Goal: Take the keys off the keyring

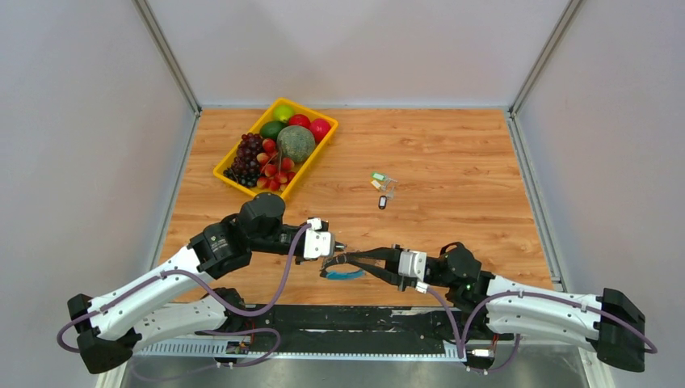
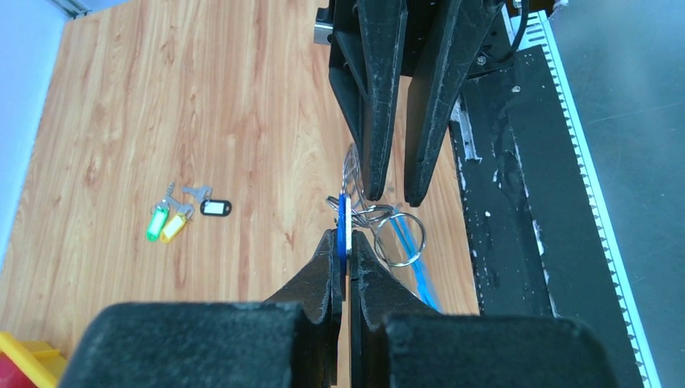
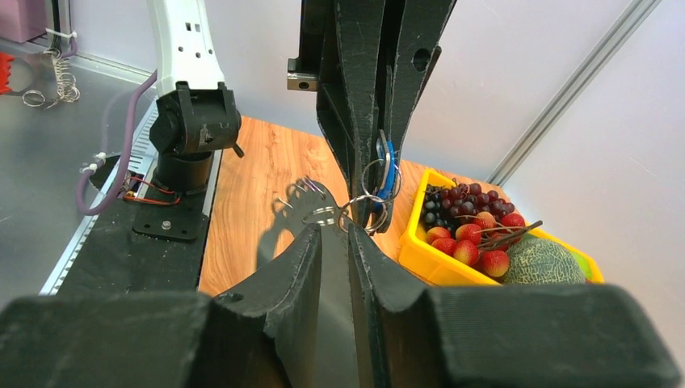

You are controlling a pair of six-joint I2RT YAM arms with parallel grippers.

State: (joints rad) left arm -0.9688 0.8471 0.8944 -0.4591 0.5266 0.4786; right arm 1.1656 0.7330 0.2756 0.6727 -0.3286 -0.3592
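**Freeing the last key from the ring**

Closest in, the left tool [image 2: 342,236] is clenched on the blue tag [image 2: 342,217] of the one key not yet off. The tag stands on edge between its tips. Just past those tips hangs the keyring [image 2: 401,238], a small cluster of silver wire loops that touches the tag. Both are held up off the tabletop [image 2: 202,97].

The right tool [image 3: 337,233] meets the left tip to tip from the opposite side and is slightly open at the wire loops. One tool therefore has the tag and the other has yet to grip the ring. Whether the blue key has begun to slide along the wire cannot be told, because the joint is too small and crowded.

Farther out, well apart from both tools, three keys [image 2: 184,212] lie loose on the tabletop. The green and yellow tags lie side by side, with the black one just beside them. By this layout three keys look done and one remains.

Farthest from the tools, the yellow fruit tray [image 3: 416,257] plays no part.
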